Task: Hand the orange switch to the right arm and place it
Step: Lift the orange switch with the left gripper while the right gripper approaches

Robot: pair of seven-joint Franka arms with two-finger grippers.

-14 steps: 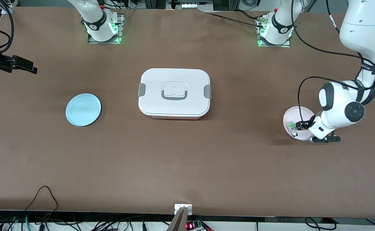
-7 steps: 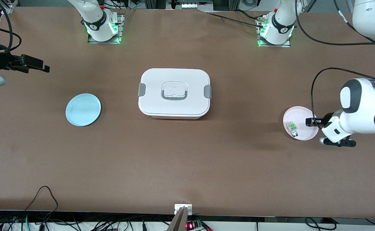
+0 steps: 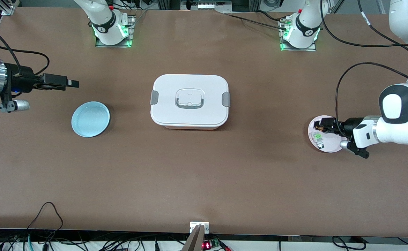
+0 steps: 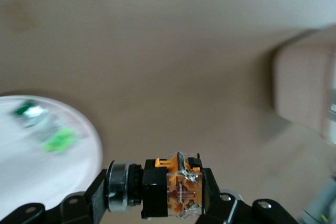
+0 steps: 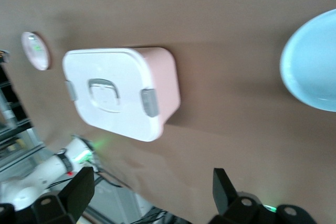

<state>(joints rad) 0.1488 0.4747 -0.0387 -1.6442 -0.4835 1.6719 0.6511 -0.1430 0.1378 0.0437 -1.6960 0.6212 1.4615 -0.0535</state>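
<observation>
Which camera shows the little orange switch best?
The left wrist view: the orange switch fills the foreground, clamped in the left gripper. The front view shows only a tiny speck over the pink plate. The right wrist view doesn't show it.

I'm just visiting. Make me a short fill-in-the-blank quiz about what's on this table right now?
1. The left gripper is shut on the orange ____.
2. It is over the ____ plate.
3. The clear-and-green component lies on that ____.
4. The right gripper is ____, near the blue plate.

Missing words: switch; pink; plate; open
</observation>
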